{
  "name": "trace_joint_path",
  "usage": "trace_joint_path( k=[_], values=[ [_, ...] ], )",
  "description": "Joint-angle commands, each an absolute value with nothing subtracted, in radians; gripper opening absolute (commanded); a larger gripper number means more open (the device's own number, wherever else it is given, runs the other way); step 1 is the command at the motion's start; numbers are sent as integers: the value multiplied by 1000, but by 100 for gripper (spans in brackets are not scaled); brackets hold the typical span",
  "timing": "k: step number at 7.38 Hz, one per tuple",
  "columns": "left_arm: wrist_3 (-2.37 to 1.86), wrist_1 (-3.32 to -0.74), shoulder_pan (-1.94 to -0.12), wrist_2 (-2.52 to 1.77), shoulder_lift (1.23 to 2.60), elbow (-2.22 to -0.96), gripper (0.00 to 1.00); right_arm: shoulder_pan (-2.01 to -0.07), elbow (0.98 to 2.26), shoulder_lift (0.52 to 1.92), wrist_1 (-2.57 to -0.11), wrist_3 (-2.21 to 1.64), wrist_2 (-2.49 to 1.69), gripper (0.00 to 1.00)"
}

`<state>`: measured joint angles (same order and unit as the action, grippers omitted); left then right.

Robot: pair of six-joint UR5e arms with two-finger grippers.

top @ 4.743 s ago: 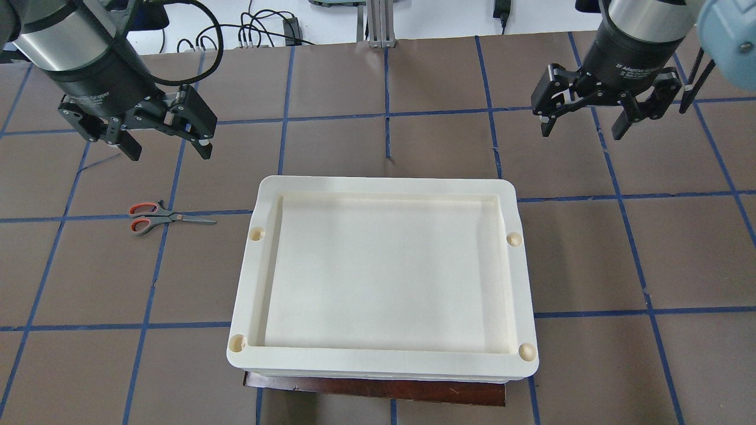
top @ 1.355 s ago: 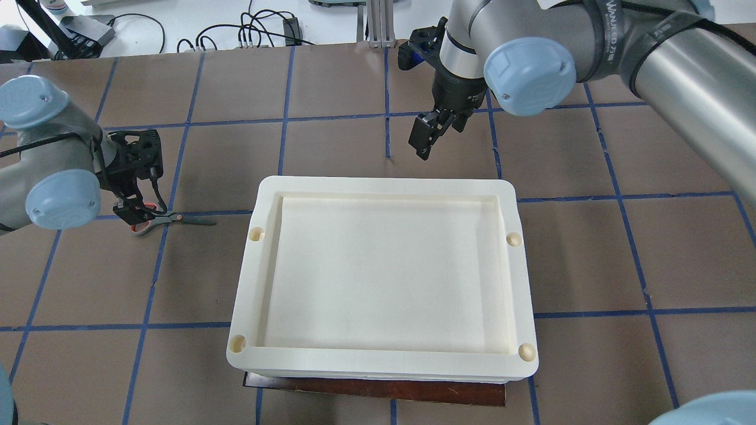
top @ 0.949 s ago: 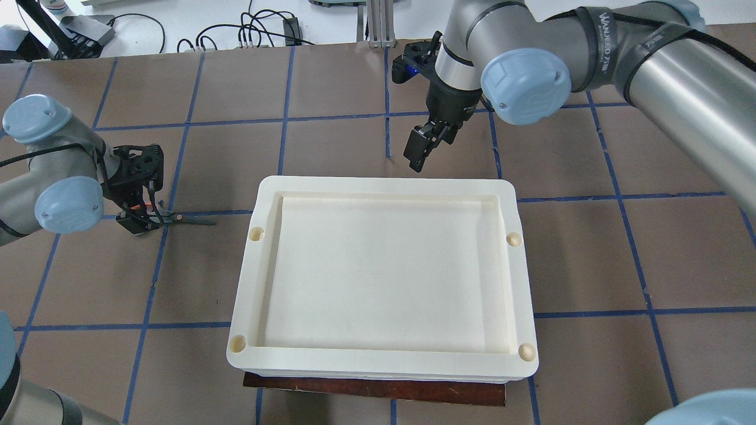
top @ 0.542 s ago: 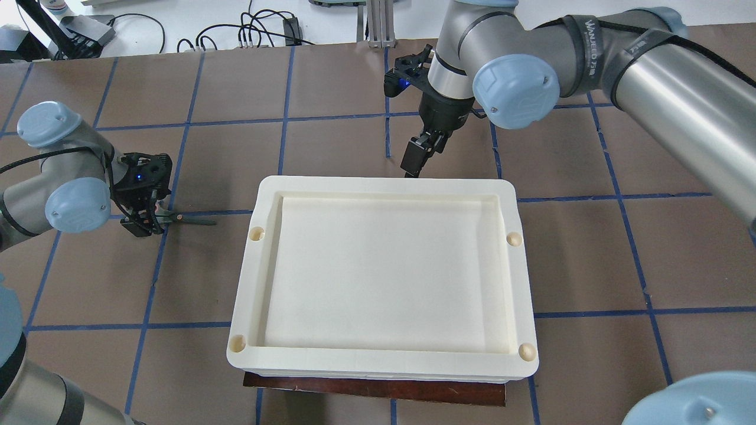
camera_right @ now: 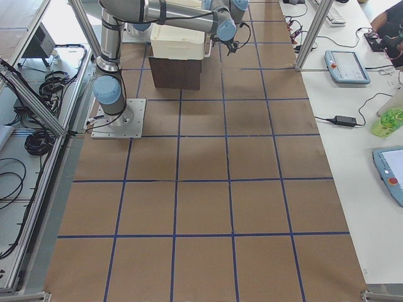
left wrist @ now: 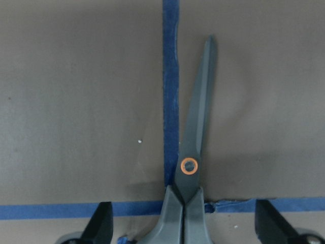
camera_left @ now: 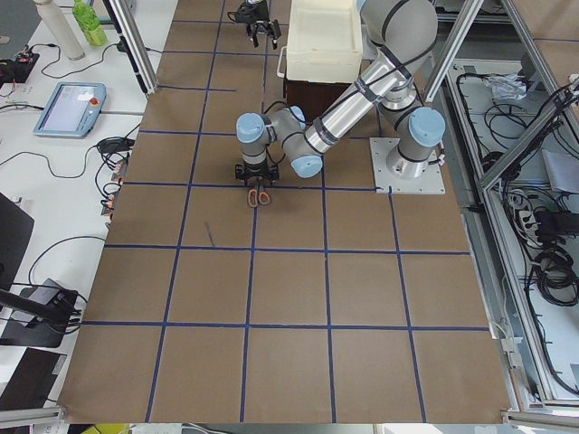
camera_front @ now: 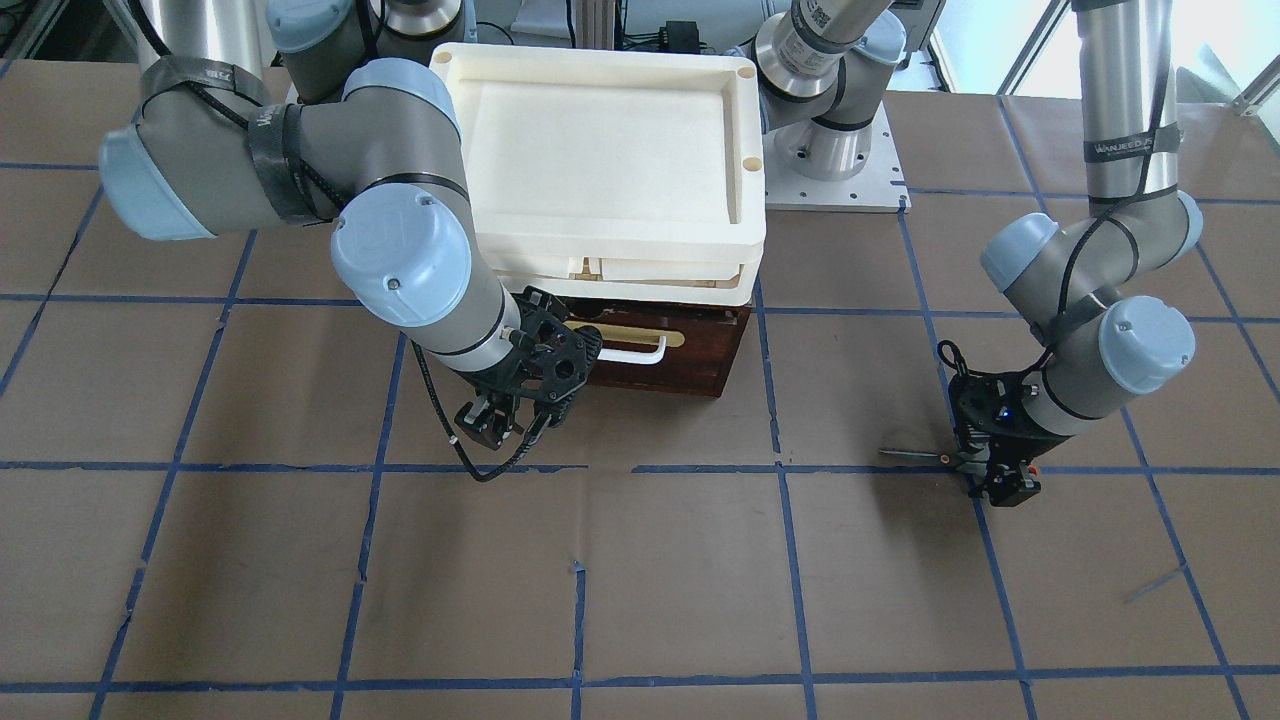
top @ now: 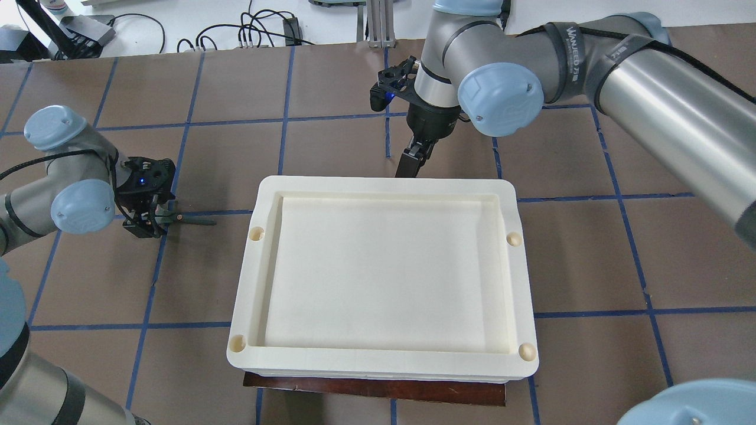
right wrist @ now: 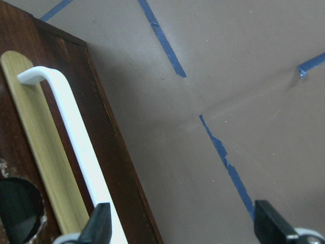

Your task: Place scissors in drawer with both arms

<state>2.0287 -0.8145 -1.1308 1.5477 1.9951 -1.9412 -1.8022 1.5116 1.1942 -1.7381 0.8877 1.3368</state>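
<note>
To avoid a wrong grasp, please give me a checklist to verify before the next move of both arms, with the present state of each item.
1. Left tool open, straddling the scissors at the handles: ok.
2. Scissors flat on the table, blades shut: ok.
3. Left tool low enough to grip: cannot tell.
4. Right tool open: ok.
5. White handle between the right tool's fingers: not ok, it lies beside one finger.
6. Drawer open for the scissors: not ok, shut.

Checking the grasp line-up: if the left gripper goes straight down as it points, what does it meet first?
Probably the scissors: open fingers of the left gripper straddle the handles; depth unclear.
</note>
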Motion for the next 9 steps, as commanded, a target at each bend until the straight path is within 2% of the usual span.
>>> trace_joint_path(
  k=[1, 3, 4, 6, 9],
  values=[
    [2029, -811, -1131, 1548, 1999, -1945, 78, -1809, 1511, 1193, -1684, 943, 1339, 100],
    [2029, -811, -1131, 1548, 2000, -1944, 40, -1809, 1514, 1192, -1681, 946, 1339, 100],
    [2029, -811, -1131, 1546, 1999, -1939, 27, -1809, 1514, 1180, -1683, 948, 1339, 100],
    [2031, -811, -1131, 1543, 1999, -1939, 19, -1809, 1514, 1172, -1683, 956, 1339, 100],
    [2033, -811, -1131, 1537, 1987, -1930, 17, -1809, 1514, 1154, -1681, 956, 1339, 100]
  ],
)
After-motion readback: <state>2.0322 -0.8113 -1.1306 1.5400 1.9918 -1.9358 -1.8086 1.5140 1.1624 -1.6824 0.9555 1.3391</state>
